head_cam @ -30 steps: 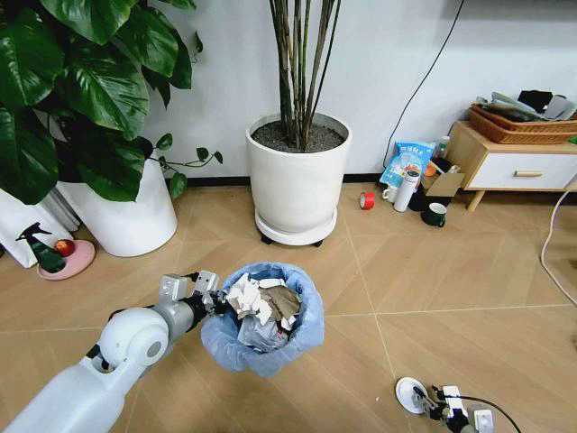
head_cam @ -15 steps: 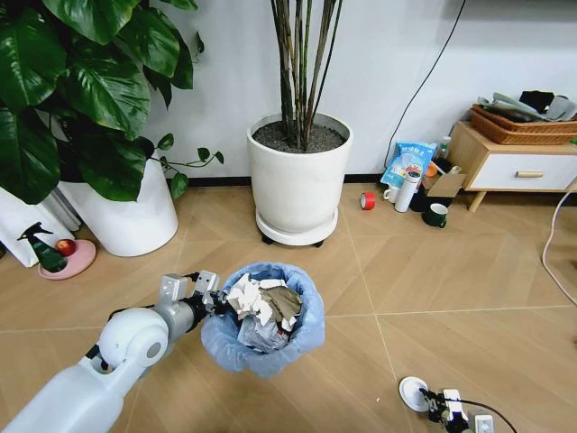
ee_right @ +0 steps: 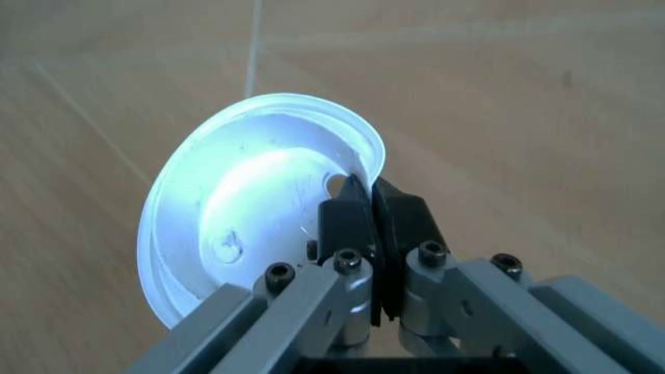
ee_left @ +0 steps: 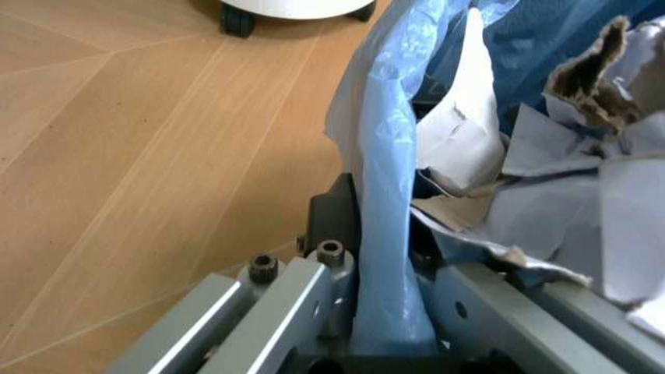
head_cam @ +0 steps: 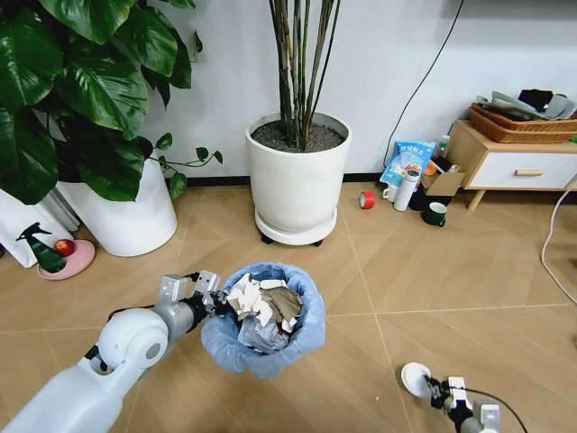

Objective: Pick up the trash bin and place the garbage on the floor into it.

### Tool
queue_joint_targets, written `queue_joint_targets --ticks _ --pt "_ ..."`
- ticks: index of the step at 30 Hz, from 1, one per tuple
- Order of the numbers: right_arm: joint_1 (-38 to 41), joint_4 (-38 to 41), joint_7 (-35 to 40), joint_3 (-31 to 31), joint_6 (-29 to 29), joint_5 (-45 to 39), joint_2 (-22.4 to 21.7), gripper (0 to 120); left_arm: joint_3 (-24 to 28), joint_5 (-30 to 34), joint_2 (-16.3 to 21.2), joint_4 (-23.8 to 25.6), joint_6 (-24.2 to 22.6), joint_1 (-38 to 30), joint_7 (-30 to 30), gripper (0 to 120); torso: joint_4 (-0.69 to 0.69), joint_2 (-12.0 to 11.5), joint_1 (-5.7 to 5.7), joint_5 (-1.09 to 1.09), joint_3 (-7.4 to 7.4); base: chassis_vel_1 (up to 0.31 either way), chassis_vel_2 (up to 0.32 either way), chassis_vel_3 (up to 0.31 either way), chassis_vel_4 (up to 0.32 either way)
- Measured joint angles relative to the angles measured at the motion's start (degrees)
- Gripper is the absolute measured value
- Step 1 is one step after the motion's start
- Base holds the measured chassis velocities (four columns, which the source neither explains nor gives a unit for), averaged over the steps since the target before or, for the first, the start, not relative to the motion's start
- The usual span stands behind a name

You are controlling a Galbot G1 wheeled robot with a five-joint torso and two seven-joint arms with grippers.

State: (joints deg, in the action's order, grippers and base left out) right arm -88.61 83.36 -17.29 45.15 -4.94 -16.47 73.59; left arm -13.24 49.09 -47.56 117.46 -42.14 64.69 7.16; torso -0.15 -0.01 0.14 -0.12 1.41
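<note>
The trash bin (head_cam: 257, 347), small and lined with a crinkled light-blue bag, hangs in front of me with my left gripper (head_cam: 219, 302) shut on its rim. Crumpled paper garbage (head_cam: 261, 307) fills it. The left wrist view has the left gripper (ee_left: 379, 234) pinching the blue bag edge (ee_left: 379, 156), with torn paper (ee_left: 457, 140) just inside. Low on the right, my right gripper (head_cam: 433, 390) is shut on the rim of a white disc (head_cam: 414, 378). Up close, the right gripper (ee_right: 371, 195) clamps the tilted disc (ee_right: 239, 210) above the wood floor.
A big white plant pot (head_cam: 297, 180) on casters stands behind the bin, and a leafy plant's pot (head_cam: 131, 216) is at the left with a green spray bottle (head_cam: 41, 248). At the right are a wood cabinet (head_cam: 509, 167), a white tumbler (head_cam: 406, 191), a dark mug (head_cam: 435, 214) and a red tape roll (head_cam: 367, 200).
The white disc has risen a little off the floor in the right gripper, which has slid slightly to the right. The left arm and the bin have stayed put.
</note>
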Motion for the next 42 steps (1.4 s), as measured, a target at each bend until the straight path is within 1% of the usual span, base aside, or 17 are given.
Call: queue_joint_targets --ticks 4,7,9,10,13,14,16,18,19,22,23,26,31,35,36,40,42 --pt "0.06 2.98 0.2 0.33 0.78 0.07 0.08 0 0.02 0.06 0.13 0.26 0.0 0.07 0.23 0 -0.01 0.0 0.0 0.03 0.0 0.0 0.0 0.0 0.0" --pt "0.2 8.64 0.54 0.57 0.36 -1.1 -0.93 0 0.02 0.19 0.47 0.53 0.0 0.36 0.63 0 0.0 0.0 0.0 -0.01 -0.01 0.0 0.0 0.0 0.0" --pt "0.51 15.21 1.69 0.19 -1.65 -4.82 -2.67 0 0.06 0.35 0.55 0.74 0.0 0.49 1.04 0 0.0 0.0 0.0 0.0 0.0 0.0 0.0 0.0 0.0" --pt "0.51 15.21 1.69 0.19 -1.65 -4.82 -2.67 0 0.06 0.35 0.55 0.74 0.0 0.49 1.04 0 0.0 0.0 0.0 0.0 0.0 0.0 0.0 0.0 0.0" --pt "3.24 23.21 3.01 -1.33 -4.97 -8.75 -7.03 0 0.2 0.87 0.6 0.75 0.0 0.0 1.33 0 -0.01 0.0 0.0 0.0 -0.01 0.0 0.0 0.0 0.0" --pt "3.24 23.21 3.01 -1.33 -4.97 -8.75 -7.03 0 0.2 0.87 0.6 0.75 0.0 0.0 1.33 0 -0.01 0.0 0.0 0.0 -0.01 0.0 0.0 0.0 0.0" --pt "5.99 26.55 4.41 -3.39 -7.01 -11.38 -11.26 0 0.45 1.01 0.64 0.67 0.0 -0.26 1.39 0 -0.01 0.0 0.0 0.01 -0.01 0.0 0.0 0.0 0.0" --pt "6.59 27.04 4.62 -3.83 -7.29 -11.79 -11.95 0 0.53 1.02 0.64 0.64 0.0 -0.34 1.39 0 0.0 0.0 0.0 0.0 -0.01 0.0 0.0 0.0 0.0" --pt "9.42 28.65 5.63 -6.08 -8.6 -13.53 -15.05 0 0.84 1.02 0.67 0.42 0.0 -0.59 1.39 0 0.01 0.0 0.0 -0.01 0.0 0.0 0.0 0.0 0.0" --pt "15.3 30.4 7.0 -11.04 -10.57 -16.9 -19.21 0 1.67 -0.49 0.8 -0.43 0.0 -1.71 0.79 0 0.02 0.01 0.0 0.02 0.0 0.0 0.0 0.0 0.0" --pt "15.3 30.4 7.0 -11.04 -10.57 -16.9 -19.21 0 1.67 -0.49 0.8 -0.43 0.0 -1.71 0.79 0 0.02 0.01 0.0 0.02 0.0 0.0 0.0 0.0 0.0" --pt "21.5 31.74 7.48 -16.37 -11.56 -19.76 -21.89 0 2.63 -2.44 0.77 -2.13 0.0 -4.09 -1.13 0 0.01 0.01 0.0 0.02 0.0 0.0 0.0 0.0 0.0" --pt "26.41 32.13 7.74 -21.42 -12.33 -22.06 -22.84 0 3.4 -2.33 0.44 -3.65 0.0 -6.07 -2.07 0 -0.02 0.0 0.0 -0.01 0.0 0.0 0.0 0.0 0.0" --pt "34.32 30.75 8.25 -31.46 -13.16 -23.77 -22.4 0 5.14 -1.26 0.19 -5.04 0.0 -8.78 -2.61 0 0.02 0.01 0.0 0.01 0.0 0.0 0.0 0.0 0.0" --pt "34.32 30.75 8.25 -31.46 -13.16 -23.77 -22.4 0 5.14 -1.26 0.19 -5.04 0.0 -8.78 -2.61 0 0.02 0.01 0.0 0.01 0.0 0.0 0.0 0.0 0.0" --pt "38.5 29.52 8.82 -39.3 -13.88 -24.0 -21.32 0 6.03 -0.05 0.17 -5.71 0.0 -10.61 -2.6 0 0.0 0.01 0.01 -0.01 0.0 0.0 0.0 0.0 0.0" --pt "39.27 29.3 8.94 -41.08 -13.93 -23.96 -21.1 0 6.15 0.18 0.17 -5.83 0.0 -10.89 -2.58 0 0.0 0.01 0.01 0.01 0.0 0.0 0.0 0.0 0.0"
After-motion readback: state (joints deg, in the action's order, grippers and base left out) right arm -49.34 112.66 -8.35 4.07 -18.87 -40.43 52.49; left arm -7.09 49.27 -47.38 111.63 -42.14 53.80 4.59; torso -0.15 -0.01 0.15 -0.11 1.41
